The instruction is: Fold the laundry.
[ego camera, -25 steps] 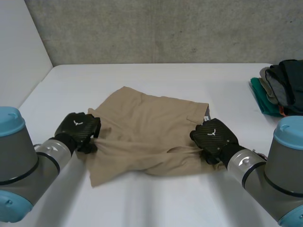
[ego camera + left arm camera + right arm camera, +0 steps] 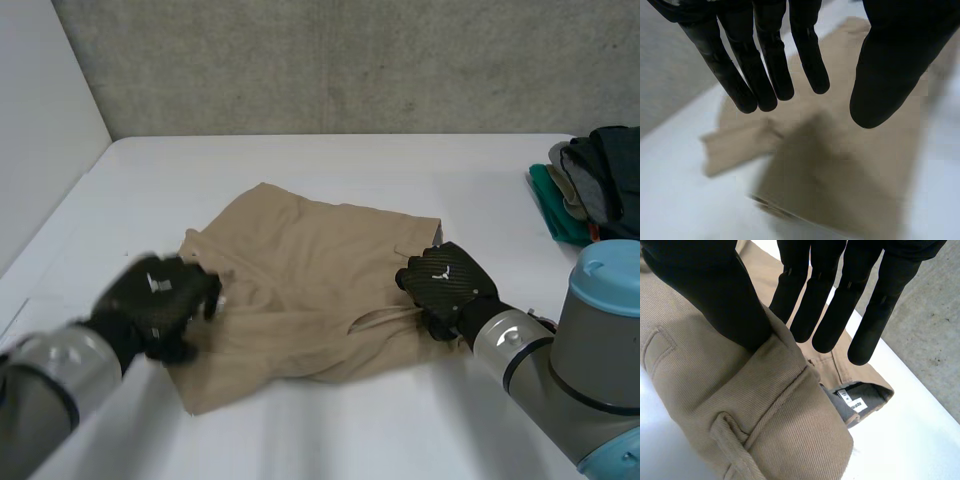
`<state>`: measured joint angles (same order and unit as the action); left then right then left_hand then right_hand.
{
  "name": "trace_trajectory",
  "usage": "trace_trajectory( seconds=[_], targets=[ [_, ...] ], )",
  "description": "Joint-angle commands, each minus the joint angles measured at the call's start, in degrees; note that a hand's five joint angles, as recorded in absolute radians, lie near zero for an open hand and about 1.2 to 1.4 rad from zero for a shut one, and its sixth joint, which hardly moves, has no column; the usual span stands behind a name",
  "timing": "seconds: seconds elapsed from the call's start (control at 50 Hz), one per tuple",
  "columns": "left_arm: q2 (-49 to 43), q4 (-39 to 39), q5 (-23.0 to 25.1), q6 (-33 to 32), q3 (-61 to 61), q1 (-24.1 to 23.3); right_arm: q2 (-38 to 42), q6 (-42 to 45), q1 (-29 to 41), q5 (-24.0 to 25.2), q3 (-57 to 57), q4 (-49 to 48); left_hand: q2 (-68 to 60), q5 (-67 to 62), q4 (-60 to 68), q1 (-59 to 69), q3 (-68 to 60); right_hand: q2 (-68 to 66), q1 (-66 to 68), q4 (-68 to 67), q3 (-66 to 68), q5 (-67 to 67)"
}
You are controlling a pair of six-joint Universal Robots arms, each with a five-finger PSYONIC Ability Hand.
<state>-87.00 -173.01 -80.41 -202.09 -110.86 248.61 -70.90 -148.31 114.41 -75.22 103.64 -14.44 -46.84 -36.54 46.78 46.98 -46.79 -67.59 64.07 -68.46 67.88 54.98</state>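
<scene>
The white bench (image 2: 340,170) carries a pair of tan twill shorts (image 2: 310,290), spread flat but rumpled, between the two hands. Well beyond the right hand, at the bench's edge, sits a pile of folded clothes (image 2: 592,185) in dark, grey and teal layers.

The right hand (image 2: 445,285) is on the shorts' waistband end. Its fingers (image 2: 827,315) are straight and close together, and its thumb (image 2: 715,295) sits on the crest of a raised fold. That fold stands between the thumb and the fingers, so the hand has the shorts pinched there. A ridge of gathered cloth runs from this hand towards the middle of the garment.

The left hand (image 2: 155,300) is at the opposite edge of the shorts. In its wrist view the fingers (image 2: 765,65) hang straight and slightly spread, the thumb (image 2: 890,65) is well apart from them, and they hold nothing. The cloth lies below the fingertips, apart from them.

Under the right palm is a belt loop (image 2: 732,442), and beside the thumb a stitched welt pocket (image 2: 657,347). Just past the right fingertips the waistband gapes, showing grey lining and a small white sewn-in label (image 2: 852,402). It carries dark print too small to read. The back of the right hand bears a small white emblem (image 2: 441,272).
</scene>
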Motion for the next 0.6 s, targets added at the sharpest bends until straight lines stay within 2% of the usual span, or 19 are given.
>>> trace_trajectory(
  seconds=[0.02, 0.14, 0.24, 0.6],
  targets=[
    [-3.9, -0.8, -0.8, 0.8, -5.4, -3.4, 0.9, 1.3, 0.0, -0.4, 0.2, -0.3, 1.8, 1.5, -1.7, -1.9, 1.7, -12.4, 15.9, -11.5, 12.1, 15.0],
    [-9.4, -8.3, -3.8, -0.7, -5.2, -1.4, 1.0, 1.4, 0.5, -0.4, 0.5, -0.3, 4.0, 3.7, -3.9, -4.1, 3.9, -12.4, 15.9, -11.5, 12.1, 15.0],
    [-12.8, -12.6, -5.5, -2.5, -4.4, -1.5, 0.5, 1.4, 1.3, -0.4, 1.1, -0.3, 6.5, 6.2, -6.5, -6.7, 6.5, -12.4, 15.9, -11.5, 12.1, 15.0],
    [-19.1, -18.9, -6.5, -9.9, -3.0, -3.2, 0.7, 1.6, 1.4, -0.4, 1.4, -0.3, 9.9, 9.6, -9.8, -10.0, 9.8, -12.4, 15.9, -11.5, 12.1, 15.0]
  ],
)
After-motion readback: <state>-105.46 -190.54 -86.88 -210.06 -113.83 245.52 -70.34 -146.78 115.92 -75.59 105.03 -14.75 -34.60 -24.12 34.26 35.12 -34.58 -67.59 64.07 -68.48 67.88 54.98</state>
